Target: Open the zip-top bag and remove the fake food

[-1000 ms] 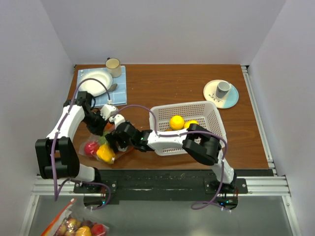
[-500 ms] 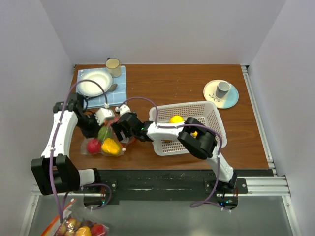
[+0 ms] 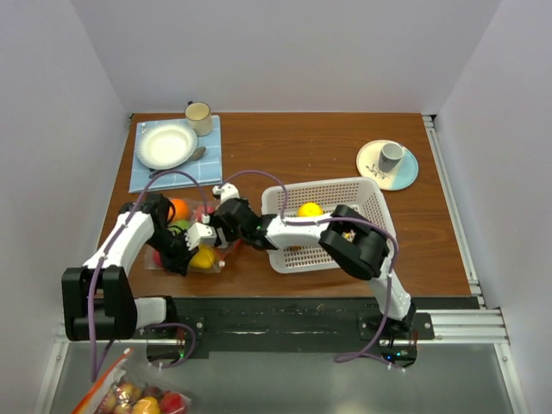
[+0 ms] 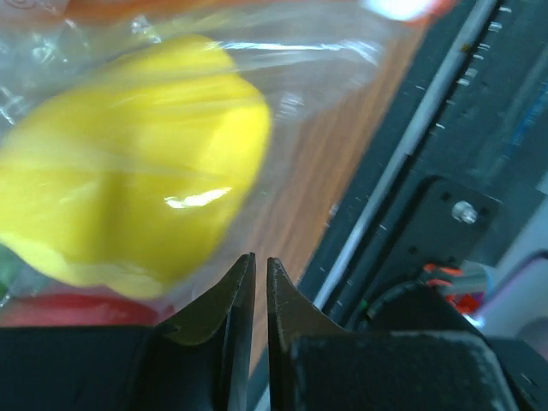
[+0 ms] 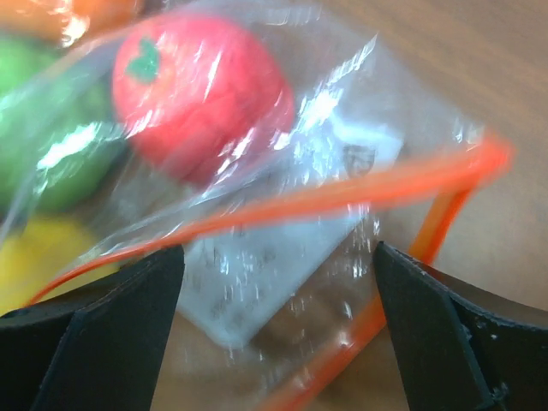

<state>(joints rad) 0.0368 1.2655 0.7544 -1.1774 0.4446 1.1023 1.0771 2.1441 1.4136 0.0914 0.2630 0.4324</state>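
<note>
The zip-top bag (image 3: pixel 183 243) lies at the table's front left, clear plastic with an orange-red zip strip (image 5: pixel 342 195). Inside it is fake food: a red tomato (image 5: pixel 201 94), a green piece (image 5: pixel 43 128), a yellow piece (image 4: pixel 128 180) and an orange one (image 3: pixel 177 208). My left gripper (image 3: pixel 197 241) is at the bag's near right side, jaws almost together at the film's edge beside the yellow piece (image 4: pixel 260 265). My right gripper (image 3: pixel 218 224) stands open, its fingers wide on either side of the bag's zip end (image 5: pixel 278 282). A yellow fruit (image 3: pixel 310 210) sits in the white basket.
The white perforated basket (image 3: pixel 373 200) stands just right of the bag, with my right arm reaching across its front. A plate with a grey cup (image 3: pixel 388 164) is at the back right. A white plate (image 3: pixel 164 143) on a blue mat and a mug (image 3: pixel 199 112) are at the back left.
My left arm has swung toward the near edge, bringing its gripper from the bag's far side to its near right. The bag has shifted and the right gripper has moved slightly back.
</note>
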